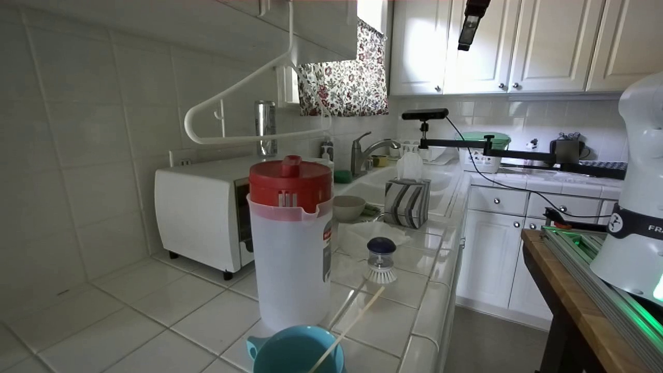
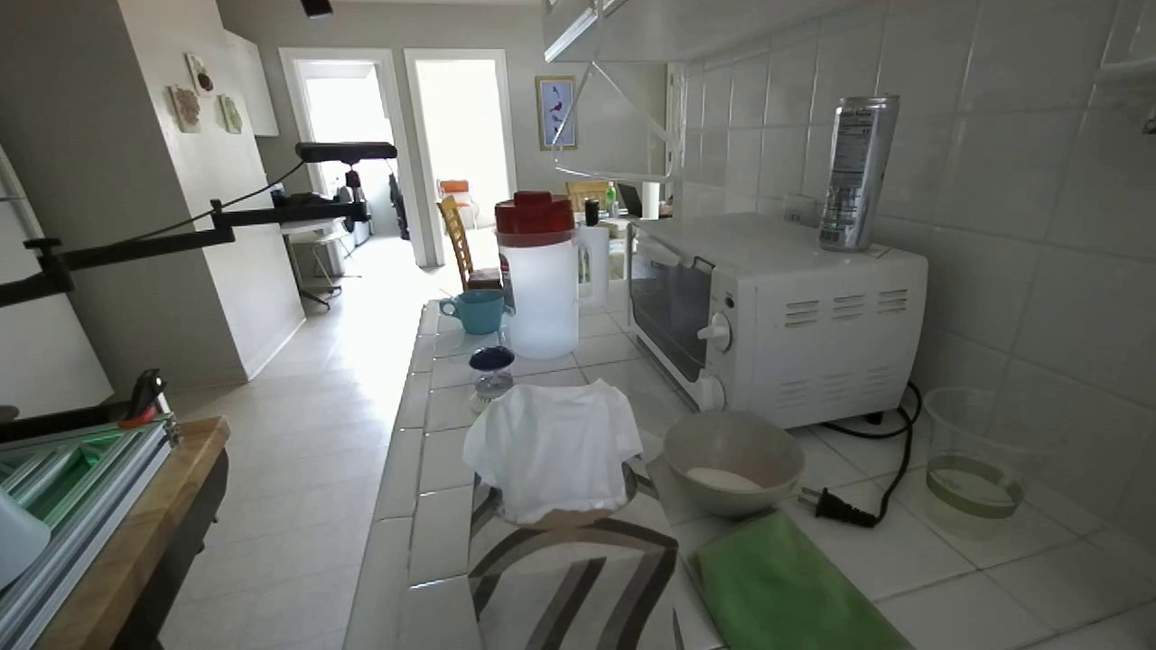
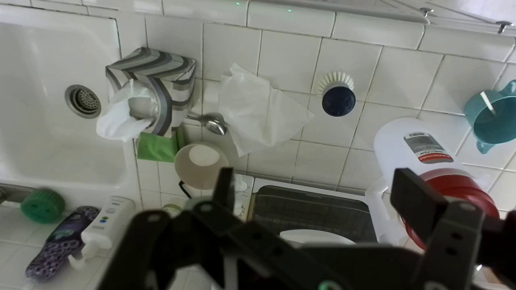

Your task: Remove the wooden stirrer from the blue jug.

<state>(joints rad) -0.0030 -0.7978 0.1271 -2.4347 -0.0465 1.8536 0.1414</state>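
Gleaming tiles (image 1: 212,320): white, square and glazed beneath the pitcher (image 1: 290,264).
Pitcher: tall, cloudy plastic under a round red lid (image 1: 292,181).
Brush (image 1: 382,260): navy knob, fine pale bristles, near the pitcher.
Tissue box (image 1: 406,204): square-sided, wavy gray stripes, well apart from the pitcher.
Blue jug (image 1: 290,349): round, smooth, wide-mouthed, near the pitcher.
Wooden stirrer (image 1: 347,330): pale tan, straight and very thin — slanting over the blue jug's rim, lower end inside, upper end jutting out.
Gripper (image 3: 316,183): hangs higher than the pitcher — black fingers (image 3: 417,196) spread wide apart in the wrist view.
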